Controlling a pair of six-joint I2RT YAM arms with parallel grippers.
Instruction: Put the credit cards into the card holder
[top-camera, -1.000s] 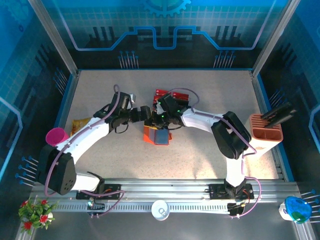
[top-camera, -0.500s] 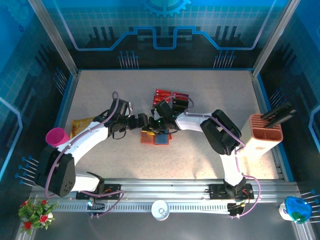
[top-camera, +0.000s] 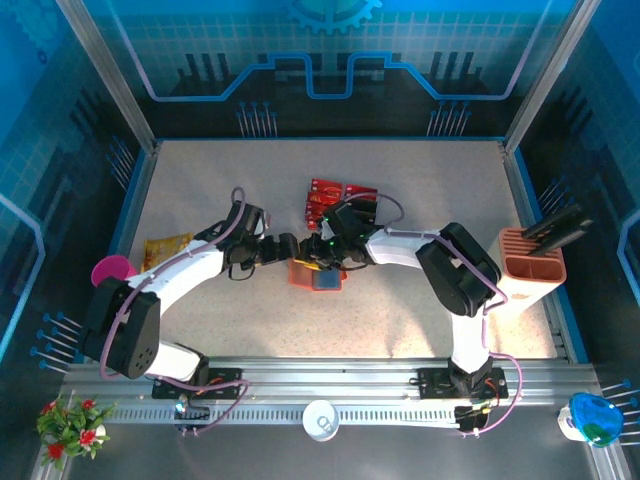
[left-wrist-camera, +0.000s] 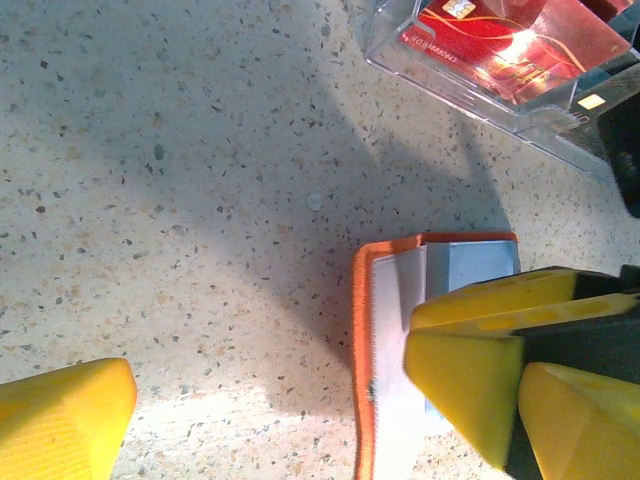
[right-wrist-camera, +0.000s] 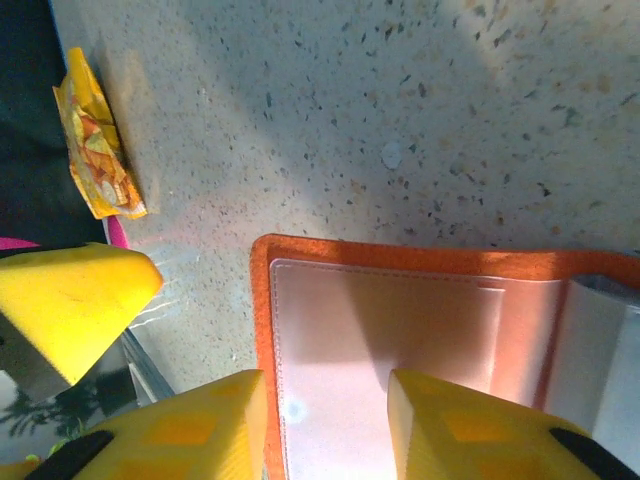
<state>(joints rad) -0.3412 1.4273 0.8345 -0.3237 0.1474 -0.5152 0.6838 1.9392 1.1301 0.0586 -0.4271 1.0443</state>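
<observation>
Both arms reach to mid-desk and meet over the card holder (top-camera: 322, 279). It lies open and flat on the speckled desk (top-camera: 230, 330), orange rim around grey inner pockets.

The left hand (top-camera: 287, 250) is at the holder's left edge, jaws spread wide and gripping nothing. In the left wrist view, the left hand (left-wrist-camera: 270, 385) straddles bare desk and the card holder (left-wrist-camera: 395, 330). One finger is out over the desk, the other over the grey pocket side.

The right hand (top-camera: 318, 258) is directly above the holder, close against the left hand. In the right wrist view, the right hand (right-wrist-camera: 325, 410) has its jaws part-way apart. The gap is narrow, and the card holder (right-wrist-camera: 400, 320) lining shows through it. I can't tell whether the fingertips touch the lining.

The credit cards (top-camera: 333, 195) sit in a clear tray (left-wrist-camera: 400, 55) just behind the holder, with a red card (left-wrist-camera: 500, 40) on top.

An orange snack packet (top-camera: 165, 248) and a pink cup (top-camera: 108, 270) are at the desk's left edge. A peach slotted stand (top-camera: 532, 268) is at the far right, well apart.
</observation>
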